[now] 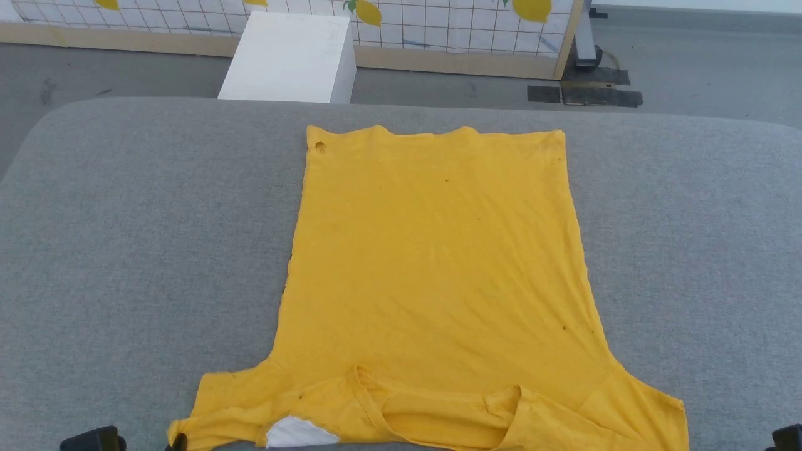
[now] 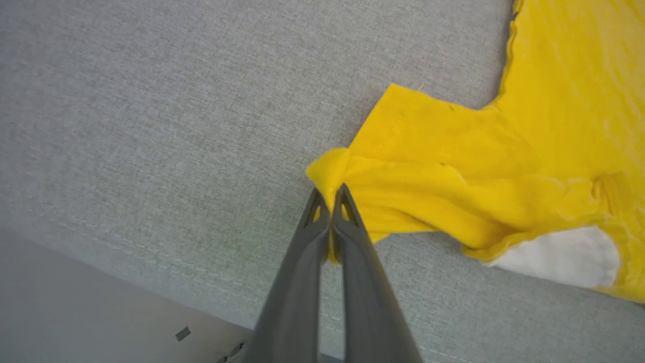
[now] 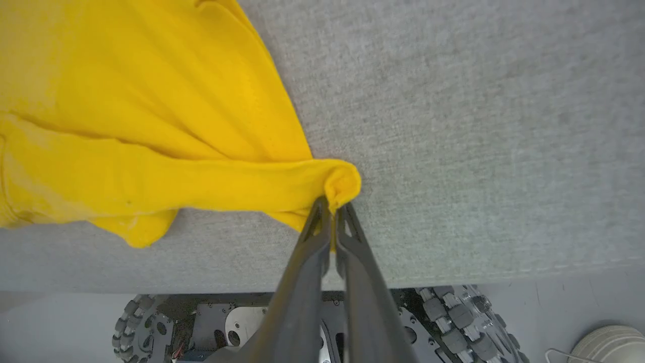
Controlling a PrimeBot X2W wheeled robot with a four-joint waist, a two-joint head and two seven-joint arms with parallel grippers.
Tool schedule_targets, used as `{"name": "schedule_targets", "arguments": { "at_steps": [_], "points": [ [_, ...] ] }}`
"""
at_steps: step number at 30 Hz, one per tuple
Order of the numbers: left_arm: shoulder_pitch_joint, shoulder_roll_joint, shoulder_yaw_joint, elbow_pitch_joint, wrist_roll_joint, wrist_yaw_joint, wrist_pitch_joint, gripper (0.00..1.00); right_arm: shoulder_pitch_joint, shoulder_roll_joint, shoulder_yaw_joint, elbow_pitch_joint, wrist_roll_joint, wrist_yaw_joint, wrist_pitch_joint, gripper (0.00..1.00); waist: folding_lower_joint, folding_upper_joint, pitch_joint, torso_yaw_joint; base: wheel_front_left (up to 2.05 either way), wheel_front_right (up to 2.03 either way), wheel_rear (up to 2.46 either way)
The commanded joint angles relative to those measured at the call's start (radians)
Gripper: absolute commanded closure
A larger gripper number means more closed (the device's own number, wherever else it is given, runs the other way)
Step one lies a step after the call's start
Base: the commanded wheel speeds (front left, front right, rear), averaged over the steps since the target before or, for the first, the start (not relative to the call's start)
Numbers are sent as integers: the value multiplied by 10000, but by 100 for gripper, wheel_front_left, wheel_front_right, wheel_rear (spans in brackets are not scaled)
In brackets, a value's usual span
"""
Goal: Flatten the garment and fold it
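left gripper (image 2: 330, 194) pinched tight on garment (image 2: 453, 166) sleeve edge; right gripper (image 3: 332, 204) likewise, fingers together.

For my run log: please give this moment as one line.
stage: flattening | garment: spread on grey table | left gripper: shut on sleeve | right gripper: shut on sleeve | fold: not started

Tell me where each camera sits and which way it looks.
Left wrist: on the left arm, looking along the left tool, shut on a sleeve of the shirt.
Right wrist: on the right arm, looking along the right tool, shut on the other sleeve; wheels below.
Head: up high, facing forward and down over the table; dark arm parts at bottom corners.
Shared: head and left wrist show the white patch.
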Motion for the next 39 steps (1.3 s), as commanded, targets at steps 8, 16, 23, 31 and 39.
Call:
{"name": "schedule_targets", "arguments": {
  "at_steps": [8,16,23,31,39],
  "points": [
    [-250,-120,-77,-117,265,-250,-661,100,-995,6,171,-1297,-609,-13,-2624,0,1,0,-54,217,0,0,0],
    [-814,-355,-380,-112,526,-389,-866,100,-3726,6,609,-999,-1829,-13,-5136,0,1,0,295,740,0,0,0],
    [-1489,-612,-694,-16,705,-611,-962,100,-7063,-491,491,1354,-1784,-13,-5931,0,1,0,990,1514,0,0,0],
    [-2356,-1149,-894,191,661,-1010,-1307,100,-10326,-1384,-408,4319,-3361,-13,-4751,0,1,0,2303,2741,0,0,0],
    [-2878,-1722,-1111,793,571,-1456,-1793,100,-12247,-2044,-859,5533,-4937,-13,-2092,0,1,0,3691,3610,0,0,0]
  ]
}}
